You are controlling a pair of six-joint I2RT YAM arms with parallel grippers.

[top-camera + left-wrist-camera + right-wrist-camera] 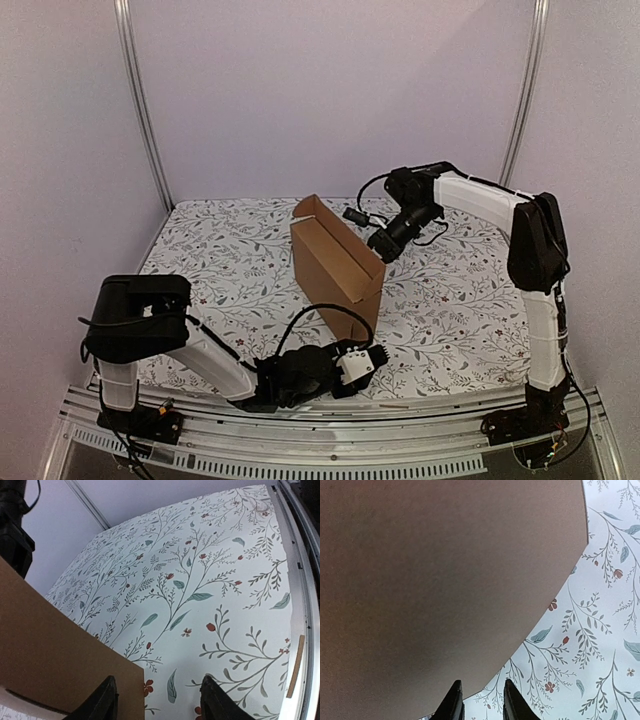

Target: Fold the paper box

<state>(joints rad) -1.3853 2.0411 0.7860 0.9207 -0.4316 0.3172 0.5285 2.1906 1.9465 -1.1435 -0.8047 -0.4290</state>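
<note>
The paper box [335, 265] is standing on edge near the middle of the table, running diagonally from the far left towards the near right. It is one piece of plain brown corrugated cardboard, matte and unmarked, forming a narrow upright box with a flap folded across its top. Its long side is showing as a flat, smooth panel with sharp creased corners.

It is resting on a cloth [220, 250] that is covering the table, white and printed with grey-green sprigs, leaves and small red flowers. Along the near edge a ribbed aluminium rail [300, 430] is running, with one thin brown strip [296, 666] lying on it. Two metal posts [140, 100] are rising at the back corners.

Two black grippers are working here, one on each arm. The left gripper [362, 360] is lying low just beside the box's near corner. In its wrist view its fingers [106, 700] are standing about half apart over bare cloth, holding nothing, with one finger overlapping the cardboard's edge.

The right gripper [383, 247] is hanging close against the box's far right side. Its fingers [454, 702] are standing narrowly apart with only cloth showing between them, gripping nothing, while the brown panel is looming just beyond their tips.
</note>
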